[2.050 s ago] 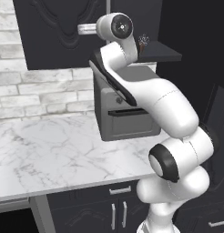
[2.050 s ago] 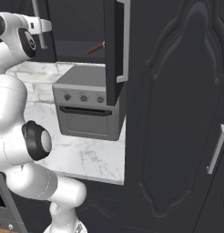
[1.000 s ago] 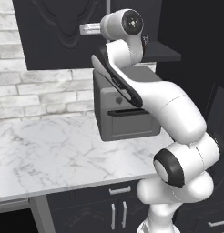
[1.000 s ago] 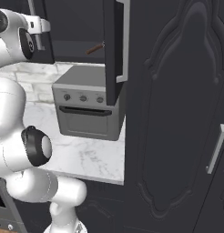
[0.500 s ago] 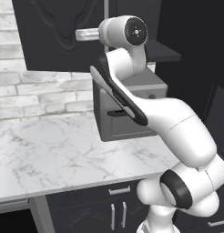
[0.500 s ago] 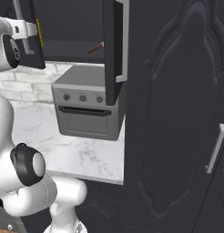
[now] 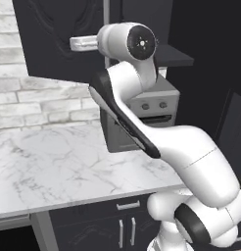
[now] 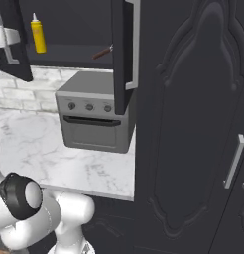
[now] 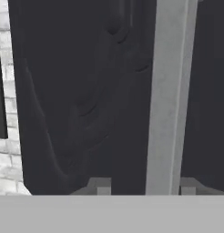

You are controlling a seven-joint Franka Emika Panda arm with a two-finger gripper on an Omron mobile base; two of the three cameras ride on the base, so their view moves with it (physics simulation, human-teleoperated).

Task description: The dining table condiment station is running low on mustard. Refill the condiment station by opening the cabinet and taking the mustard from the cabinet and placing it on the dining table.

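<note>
A grey toaster oven [image 8: 96, 116] with three front knobs stands on the white grey-veined marble counter [image 7: 54, 166], under the black upper wall cabinet with ornate raised panels [image 8: 69, 25]. In the right base view we see both of its doors swung open: the right door [image 8: 125, 49] juts out edge-on in front of the oven, its long silver bar handle [image 8: 135, 44] towards us, and a tall dark panelled unit [image 8: 193, 124] fills the space to the right. A whitewashed brick wall [image 7: 24, 93] backs the counter.

The mustard, a tall yellow squeeze bottle with a white cone nozzle [image 8: 38, 33], stands upright on the cabinet shelf, near its left end; a thin brownish object [image 8: 101, 52] lies further right on that shelf, too small for us to make out.

The white arm rises and bends so that its wrist is level with the left cabinet door [image 7: 59, 39]. In the hand view the two-finger gripper [image 9: 143, 190] sits right up against that door, one silver bar handle [image 9: 166, 95] running between the fingertips [image 9: 99, 187]. The tips are cut off low in the view; we cannot tell whether they press on the bar or stand clear of it.
</note>
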